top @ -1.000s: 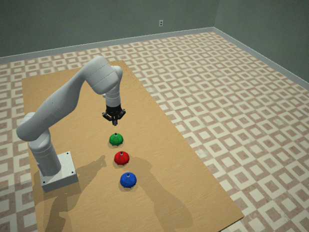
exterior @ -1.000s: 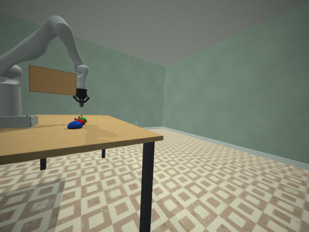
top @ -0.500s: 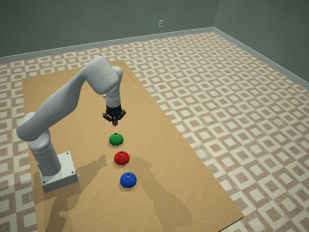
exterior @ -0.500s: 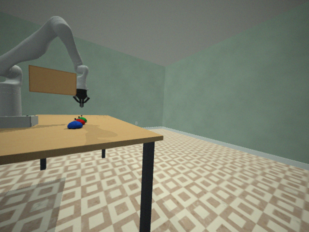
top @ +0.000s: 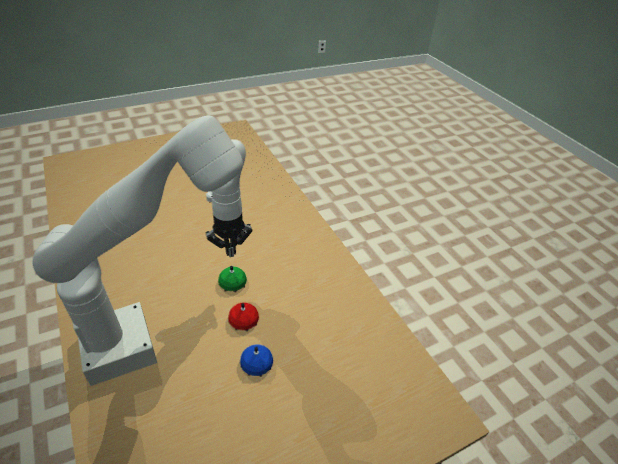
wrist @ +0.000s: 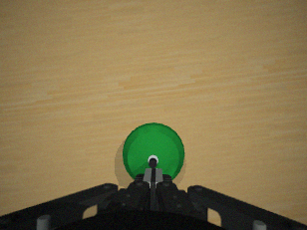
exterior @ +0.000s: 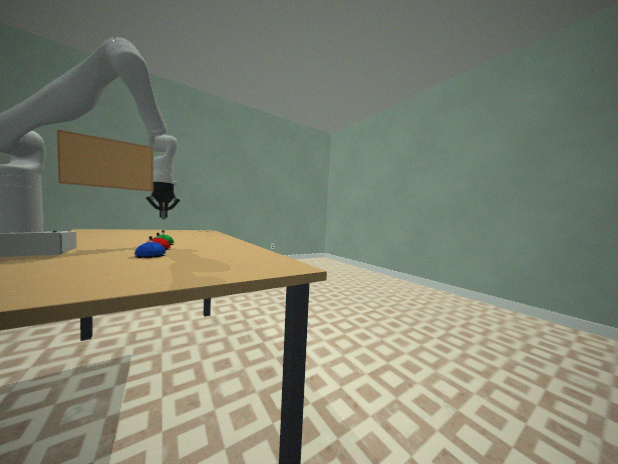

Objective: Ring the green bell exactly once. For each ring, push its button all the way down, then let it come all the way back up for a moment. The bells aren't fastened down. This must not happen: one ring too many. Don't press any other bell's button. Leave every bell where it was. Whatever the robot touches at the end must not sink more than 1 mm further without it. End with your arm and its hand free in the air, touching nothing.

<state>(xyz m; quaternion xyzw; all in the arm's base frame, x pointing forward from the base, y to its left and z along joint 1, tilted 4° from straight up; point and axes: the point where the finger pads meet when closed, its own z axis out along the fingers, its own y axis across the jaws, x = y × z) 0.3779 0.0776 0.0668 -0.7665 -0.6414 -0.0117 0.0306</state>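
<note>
The green bell (top: 232, 279) sits on the wooden table, farthest from the front of a row of three bells. It also shows in the exterior view (exterior: 166, 238) and in the wrist view (wrist: 153, 152). Its small button (wrist: 153, 159) stands up at the dome's top. My gripper (top: 230, 251) is shut and empty, pointing straight down. It hangs above the green bell's button with a clear gap, as the exterior view (exterior: 163, 215) shows. In the wrist view the shut fingertips (wrist: 153, 174) line up just below the button.
A red bell (top: 243, 316) sits in the middle of the row and a blue bell (top: 256, 359) nearest the front. The arm's base (top: 117, 345) stands at the table's left. The table's right edge (top: 350, 260) runs well away from the bells.
</note>
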